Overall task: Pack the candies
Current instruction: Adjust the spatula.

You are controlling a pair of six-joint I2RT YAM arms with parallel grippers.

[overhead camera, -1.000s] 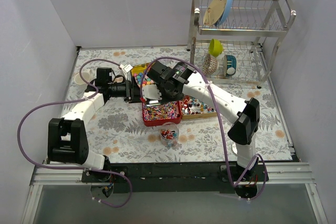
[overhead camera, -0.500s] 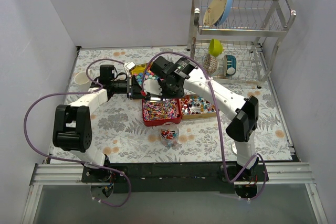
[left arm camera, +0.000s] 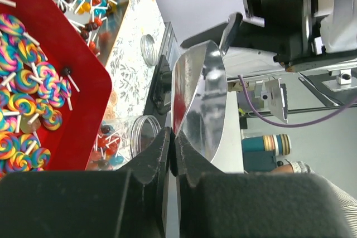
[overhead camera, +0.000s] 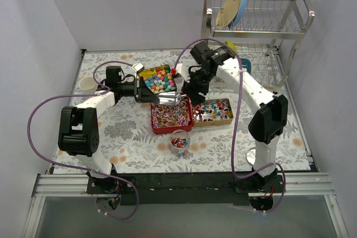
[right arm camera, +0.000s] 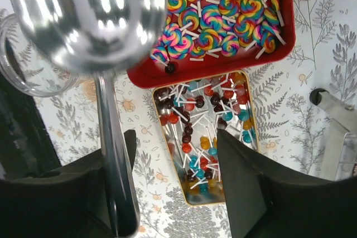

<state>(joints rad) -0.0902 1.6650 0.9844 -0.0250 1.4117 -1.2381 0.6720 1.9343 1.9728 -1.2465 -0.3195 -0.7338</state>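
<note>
Steel scoop [overhead camera: 167, 98] up off the tabletop [overhead camera: 128, 132], over the seam between yellow tin [overhead camera: 148, 71] and red tin [overhead camera: 152, 118], toward the far edge, left of centre. Carried by left gripper, pinched on the bowl's rim. In right wrist view: handle lying along one finger, other finger standing off.

Left gripper [overhead camera: 139, 91] at the yellow tin's near-left corner, fingers closed on the scoop.

Location of candies:
- pastel balls [overhead camera: 159, 80] filling the yellow tin
- swirl lollipops [overhead camera: 173, 115] filling the red tin, just nearer
- small lollipops [overhead camera: 212, 110] in gold tin [overhead camera: 228, 118], touching the red tin on its right
- a small lot in glass cup [overhead camera: 189, 142], toward the near edge, centre

Progress, judged: early. Cup only shallowly filled, all three tins full, no lids in sight. Left to do: most of the scooping and transfer. Which container counts as the final pack not determinable from these views.

Hidden or unclear:
- Scoop bowl blurred and seen from its back in right wrist view.
- Shiny inner face in left wrist view with no candy evident, so load uncertain.
- Cup partly masked by the gripper in left wrist view and cut by the frame edge in the right.
</note>
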